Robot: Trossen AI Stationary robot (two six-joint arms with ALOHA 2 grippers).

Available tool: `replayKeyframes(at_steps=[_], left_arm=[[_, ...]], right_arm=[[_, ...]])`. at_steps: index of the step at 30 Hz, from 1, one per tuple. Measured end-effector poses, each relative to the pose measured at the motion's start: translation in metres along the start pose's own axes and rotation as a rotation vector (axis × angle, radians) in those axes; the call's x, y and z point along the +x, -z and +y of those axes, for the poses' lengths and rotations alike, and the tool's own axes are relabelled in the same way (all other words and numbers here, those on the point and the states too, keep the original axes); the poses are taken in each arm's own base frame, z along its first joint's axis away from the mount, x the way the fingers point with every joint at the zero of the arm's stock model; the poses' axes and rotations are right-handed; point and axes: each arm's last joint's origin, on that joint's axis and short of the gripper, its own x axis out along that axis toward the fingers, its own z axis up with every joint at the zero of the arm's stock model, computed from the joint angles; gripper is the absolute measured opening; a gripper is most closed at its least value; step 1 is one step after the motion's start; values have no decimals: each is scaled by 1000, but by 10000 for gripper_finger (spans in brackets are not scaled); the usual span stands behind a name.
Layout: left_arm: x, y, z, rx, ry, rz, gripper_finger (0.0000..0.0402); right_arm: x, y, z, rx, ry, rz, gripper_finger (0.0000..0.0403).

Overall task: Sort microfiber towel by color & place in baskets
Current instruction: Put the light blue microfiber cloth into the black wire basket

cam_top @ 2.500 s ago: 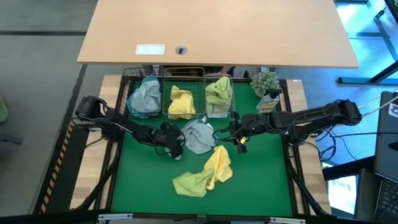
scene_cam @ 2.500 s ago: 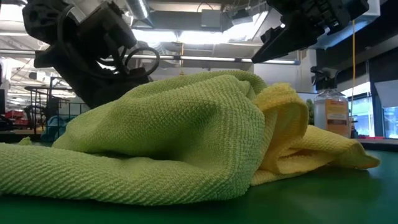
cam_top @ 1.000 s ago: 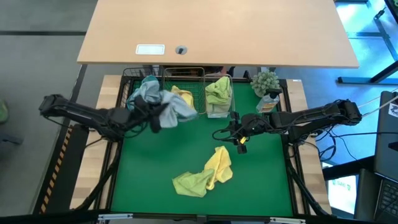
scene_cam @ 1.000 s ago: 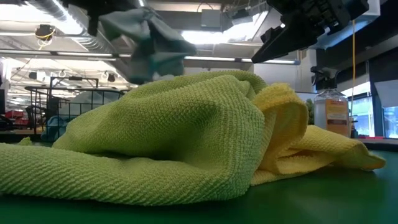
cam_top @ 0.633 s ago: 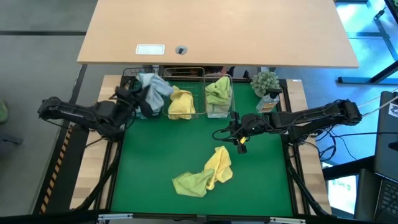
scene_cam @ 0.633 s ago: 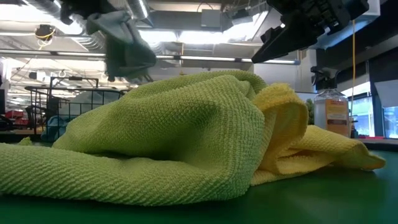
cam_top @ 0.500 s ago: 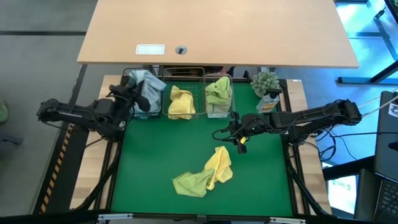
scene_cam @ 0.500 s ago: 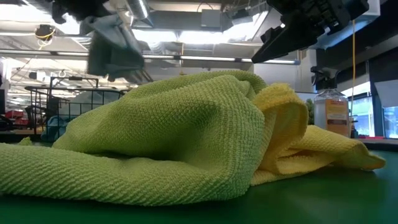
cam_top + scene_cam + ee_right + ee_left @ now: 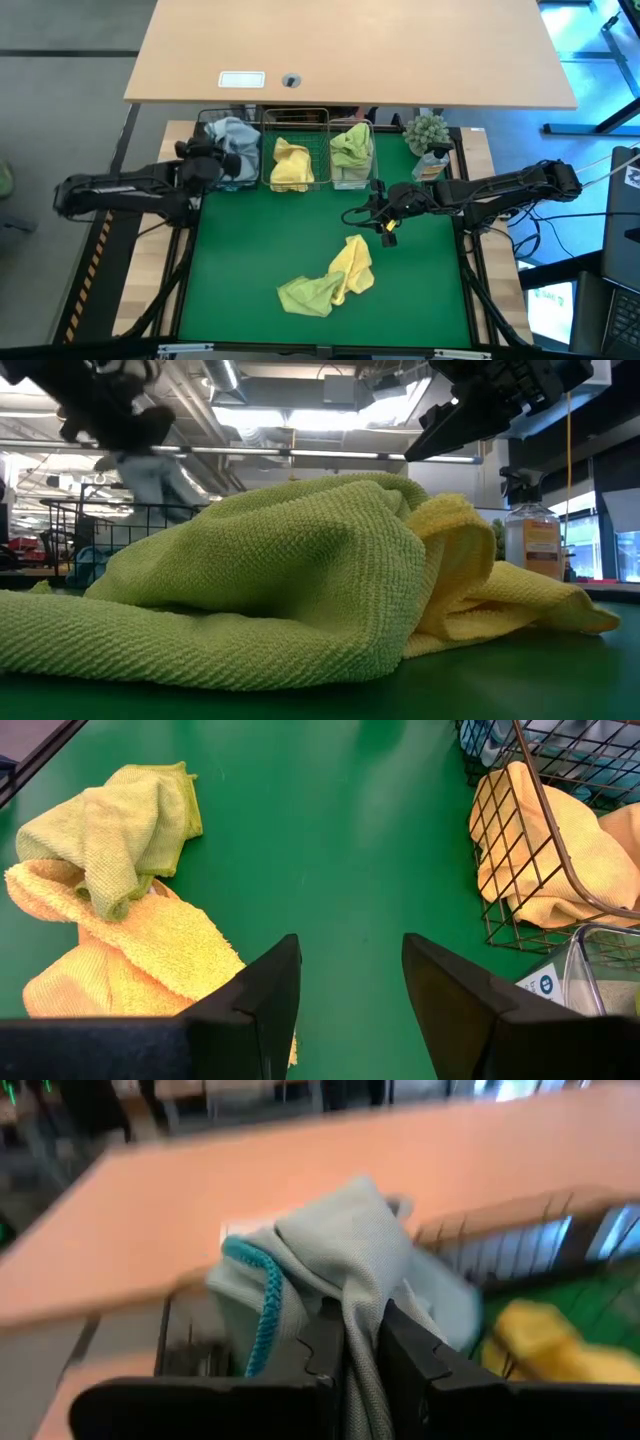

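The left end effector [image 9: 212,160] is pinching a blue-grey towel [image 9: 340,1270] over the black wire basket [image 9: 203,128], at the green surface's [image 9: 250,260] far left corner. Released off-centre, the cloth could drape over the rim or spill onto the yellow towel in the silver basket [image 9: 295,113] alongside, since the baskets are touching. The right end effector [image 9: 345,995] is hovering with fingers partly open near the clear basket [image 9: 352,180]. Open mat is lying between it and the yellow towel [image 9: 353,262] and green towel [image 9: 305,293], well apart from every edge.
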Motion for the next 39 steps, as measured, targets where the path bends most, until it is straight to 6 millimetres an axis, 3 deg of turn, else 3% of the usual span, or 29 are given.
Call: replayKeyframes(at_steps=[5,13,18,31,39], left_arm=[[9,16,7,-7,-37,176,33],[19,21,5,21,-64,276,42],[23,22,5,19,-86,283,73],[25,22,7,1,-96,301,162],[25,18,3,-33,-18,317,182]], right_arm=[[0,0,0,4,0,0,177],[0,-1,3,33,-124,-18,177],[0,-1,5,50,-165,-22,177],[0,-1,5,321,-185,0,177],[-1,-1,5,323,-185,-1,177]])
